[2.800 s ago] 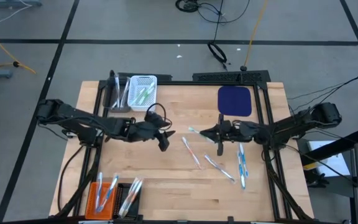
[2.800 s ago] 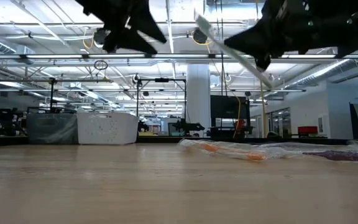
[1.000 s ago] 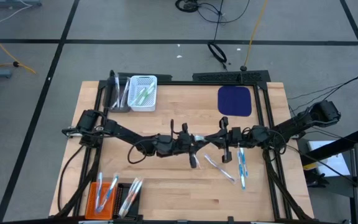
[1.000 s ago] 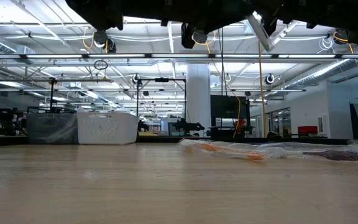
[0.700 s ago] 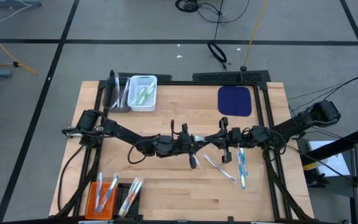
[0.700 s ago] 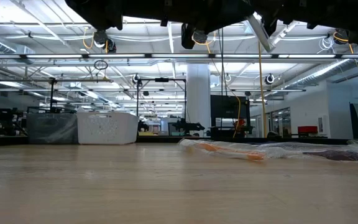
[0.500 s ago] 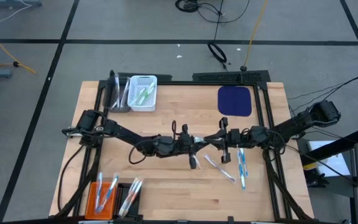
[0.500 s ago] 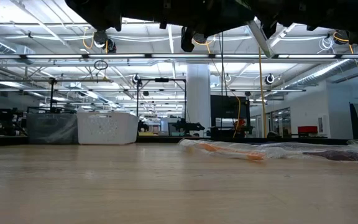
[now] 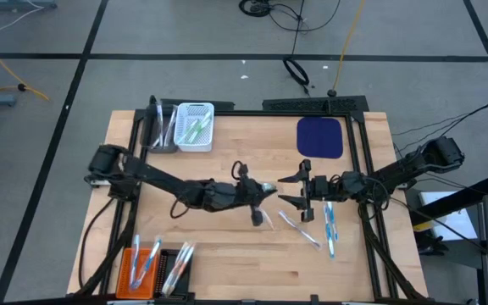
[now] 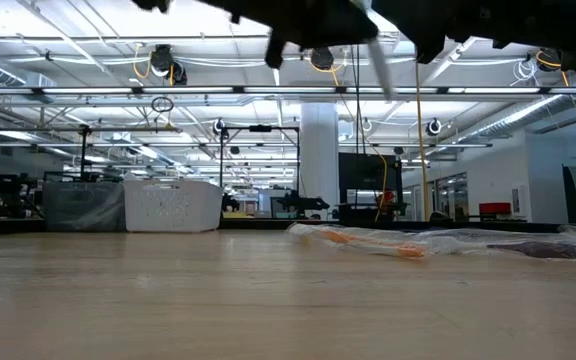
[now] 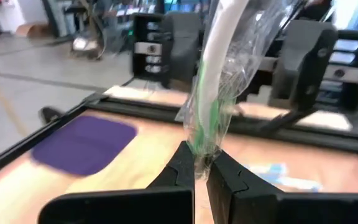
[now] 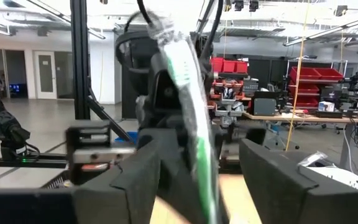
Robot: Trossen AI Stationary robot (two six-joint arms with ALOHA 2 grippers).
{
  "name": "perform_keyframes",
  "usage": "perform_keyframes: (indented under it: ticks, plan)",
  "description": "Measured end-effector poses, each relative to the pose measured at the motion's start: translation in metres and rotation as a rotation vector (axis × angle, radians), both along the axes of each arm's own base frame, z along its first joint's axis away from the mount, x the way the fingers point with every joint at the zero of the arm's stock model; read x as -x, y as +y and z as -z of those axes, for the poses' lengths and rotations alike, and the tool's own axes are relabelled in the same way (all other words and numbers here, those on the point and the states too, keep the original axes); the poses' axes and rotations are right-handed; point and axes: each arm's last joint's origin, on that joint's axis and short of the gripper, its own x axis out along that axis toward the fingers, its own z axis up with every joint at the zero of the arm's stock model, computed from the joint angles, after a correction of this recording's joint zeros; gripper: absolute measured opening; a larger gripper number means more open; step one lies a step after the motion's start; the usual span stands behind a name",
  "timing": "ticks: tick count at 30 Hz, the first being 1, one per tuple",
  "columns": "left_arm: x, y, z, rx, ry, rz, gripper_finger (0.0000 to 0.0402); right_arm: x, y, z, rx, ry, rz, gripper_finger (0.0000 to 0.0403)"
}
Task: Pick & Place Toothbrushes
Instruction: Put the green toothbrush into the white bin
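Observation:
A toothbrush with a white and green handle, in a clear wrapper, is up in the air over the table's middle. My left gripper is shut on it. My right gripper is open just to its right, one finger on either side of the toothbrush, apart from it. In the low view the toothbrush shows steep below the dark arms. More toothbrushes lie flat on the table at the right. My left gripper pinches the wrapped toothbrush near one end between its two fingertips. The fingers come about level from the table's left. The toothbrush stands steeply out of the hold and is lifted clear of the table.
A white basket and a grey one stand at the far left, an orange basket and a black one at the near left, all with toothbrushes in them. A dark blue mat lies far right.
My right gripper has opened and let go of the wrapped toothbrush, staying where it was. My left gripper, shut on the toothbrush, has risen a little and tipped upward. The toothbrush now stands steeper and farther left in the low view.

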Motion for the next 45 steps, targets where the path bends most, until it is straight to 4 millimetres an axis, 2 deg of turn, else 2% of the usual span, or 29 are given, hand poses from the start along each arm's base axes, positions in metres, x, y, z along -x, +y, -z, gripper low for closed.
perform_keyframes:
  ticks: [8,13,17,28,33,37,41,45]
  plan:
    - [0.052,0.008,-0.038,-0.021,0.224,-0.202,0.0004,0.000,0.000,-0.001,-0.002,-0.007,0.000,0.0219]
    - [0.087,0.024,-0.059,0.014,0.285,-0.372,0.0005,0.000,0.000,-0.001,-0.003,-0.007,0.000,0.0219]
    - [0.106,0.044,-0.066,0.028,0.325,-0.493,0.0007,0.000,0.000,-0.001,-0.003,-0.009,0.000,0.0219]
    - [0.133,0.116,-0.052,0.088,0.548,-0.802,0.0015,0.000,0.000,-0.001,-0.004,-0.013,-0.001,0.0219]
    - [0.139,0.149,-0.050,0.164,0.582,-0.859,0.0005,0.000,0.000,-0.001,-0.004,-0.013,0.000,0.0219]
    - [0.145,0.173,-0.048,0.230,0.594,-0.913,0.0015,0.000,0.000,-0.001,-0.004,-0.012,-0.001,0.0219]
    - [0.150,0.192,-0.044,0.308,0.619,-0.916,0.0010,0.000,0.000,-0.001,-0.004,-0.011,0.000,0.0219]
    - [0.153,0.202,-0.038,0.348,0.639,-0.922,0.0008,0.000,0.000,-0.001,-0.004,-0.011,-0.001,0.0219]
